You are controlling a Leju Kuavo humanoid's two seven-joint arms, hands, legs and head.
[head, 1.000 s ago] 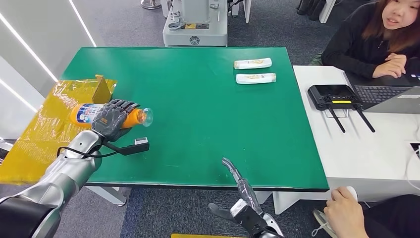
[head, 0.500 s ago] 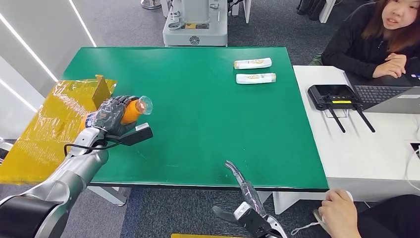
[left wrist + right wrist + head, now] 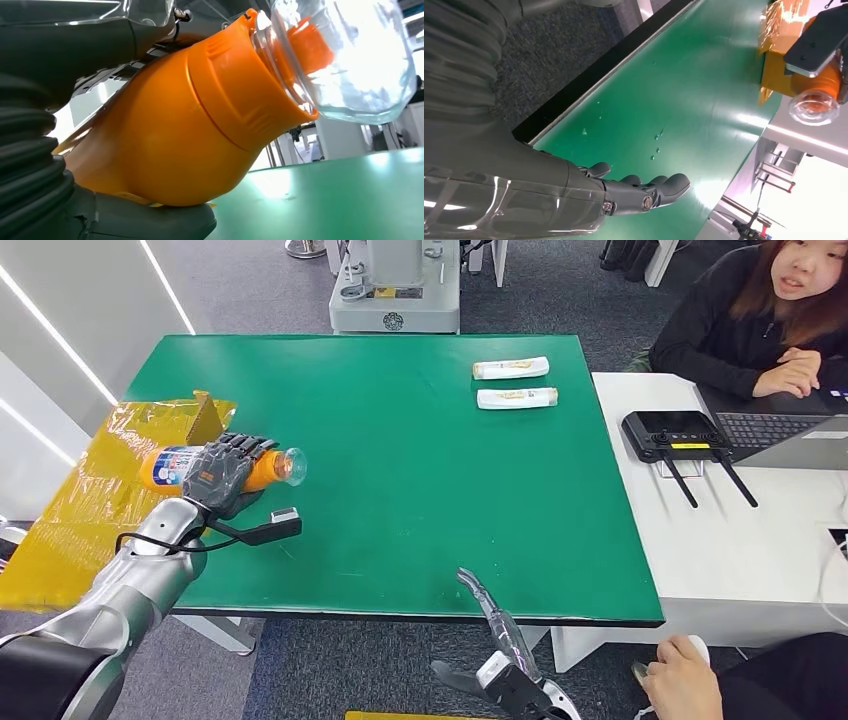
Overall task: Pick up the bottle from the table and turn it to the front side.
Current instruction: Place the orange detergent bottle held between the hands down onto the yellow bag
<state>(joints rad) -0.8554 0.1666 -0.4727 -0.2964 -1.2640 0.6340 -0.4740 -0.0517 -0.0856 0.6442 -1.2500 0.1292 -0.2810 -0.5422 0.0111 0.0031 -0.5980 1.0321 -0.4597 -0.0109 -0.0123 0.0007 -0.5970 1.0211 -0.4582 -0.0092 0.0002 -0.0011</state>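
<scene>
An orange bottle (image 3: 268, 469) with a clear cap and a blue-white label lies sideways in my left hand (image 3: 222, 478), held above the left edge of the green table (image 3: 420, 440). Its cap end points right, toward the table's middle. Close up, the left wrist view has the bottle (image 3: 200, 125) with its clear cap (image 3: 350, 55) against my palm. My right hand (image 3: 492, 625) hangs open below the table's near edge, holding nothing; its fingers (image 3: 644, 192) reach out over the green top. The right wrist view catches the bottle (image 3: 819, 95) cap-on.
Two white packets (image 3: 512, 368) (image 3: 516, 398) lie at the far right of the table. A yellow foil-wrapped box (image 3: 110, 480) stands on the left end of the table. A white desk (image 3: 720, 540) with a black controller (image 3: 672, 433) and a laptop is on the right, two people beside it.
My left hand lifted the bottle and tilted its cap end up, then lowered it back and a little left; the blue-white label end shows again. My right hand sank slightly.
</scene>
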